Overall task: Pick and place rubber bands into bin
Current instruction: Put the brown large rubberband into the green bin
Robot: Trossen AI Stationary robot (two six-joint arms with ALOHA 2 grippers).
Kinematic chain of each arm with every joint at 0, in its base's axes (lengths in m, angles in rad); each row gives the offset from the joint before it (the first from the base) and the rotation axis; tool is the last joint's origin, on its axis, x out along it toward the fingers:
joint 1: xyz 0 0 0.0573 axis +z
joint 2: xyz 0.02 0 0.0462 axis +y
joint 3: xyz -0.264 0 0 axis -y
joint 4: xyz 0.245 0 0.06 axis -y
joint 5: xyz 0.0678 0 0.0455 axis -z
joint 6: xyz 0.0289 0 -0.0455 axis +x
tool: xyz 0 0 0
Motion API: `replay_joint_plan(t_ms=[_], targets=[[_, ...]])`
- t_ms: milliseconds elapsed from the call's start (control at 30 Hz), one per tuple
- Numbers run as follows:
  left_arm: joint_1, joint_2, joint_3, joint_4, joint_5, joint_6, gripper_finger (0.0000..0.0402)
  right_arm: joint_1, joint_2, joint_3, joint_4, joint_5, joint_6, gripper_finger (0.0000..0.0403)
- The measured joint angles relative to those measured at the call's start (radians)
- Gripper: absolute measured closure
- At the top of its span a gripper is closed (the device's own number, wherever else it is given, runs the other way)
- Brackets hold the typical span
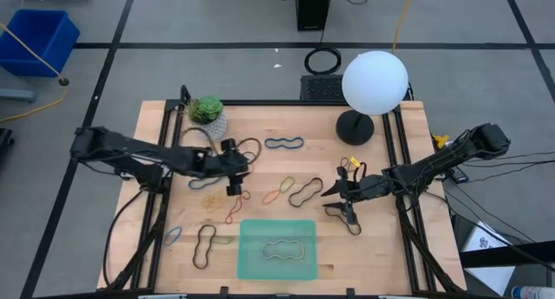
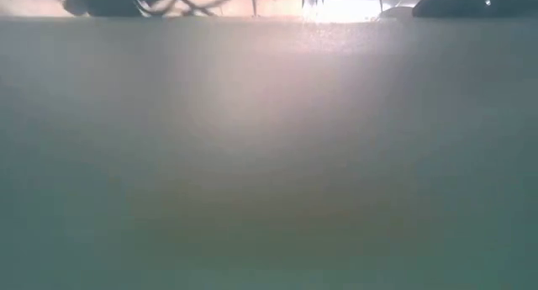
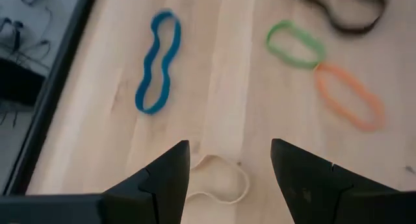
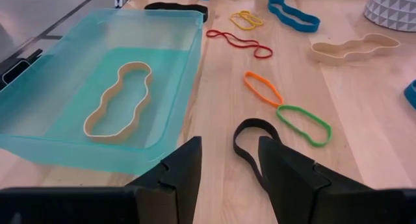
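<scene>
Rubber bands lie scattered on the wooden table. The green bin [image 1: 277,249] [image 4: 97,87] sits at the near edge, with a tan band [image 4: 117,97] flat inside. My left gripper [image 1: 241,167] [image 3: 229,146] hovers open left of centre, and another tan band [image 3: 218,178] lies on the wood under the gap between its fingers. Beyond it are a blue [image 3: 156,62], a green [image 3: 296,43] and an orange band [image 3: 348,97]. Right of the bin my right gripper [image 1: 329,200] [image 4: 229,143] hovers open over one end of a black band [image 4: 257,146].
A white globe lamp [image 1: 375,81] on a black base and a potted plant [image 1: 206,110] stand along the far edge. More bands lie near left: black [image 1: 204,245], blue [image 1: 173,237], red [image 1: 234,211], yellow [image 1: 211,202]. A black cable coil [image 1: 323,61] and a deep blue bin [image 1: 39,39] are on the floor.
</scene>
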Motion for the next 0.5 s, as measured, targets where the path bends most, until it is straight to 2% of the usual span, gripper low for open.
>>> replay_joint_plan(t_ms=[267,500], targets=[[0.085,0.140,0.009,-0.002,0.108,-0.075,0.0179,-0.001,0.000,0.000,0.000,0.000,-0.001,0.0256],[0.097,0.213,0.008,0.004,0.131,-0.098,0.0179,-0.001,0.000,0.000,0.000,0.004,-0.038,0.0253]])
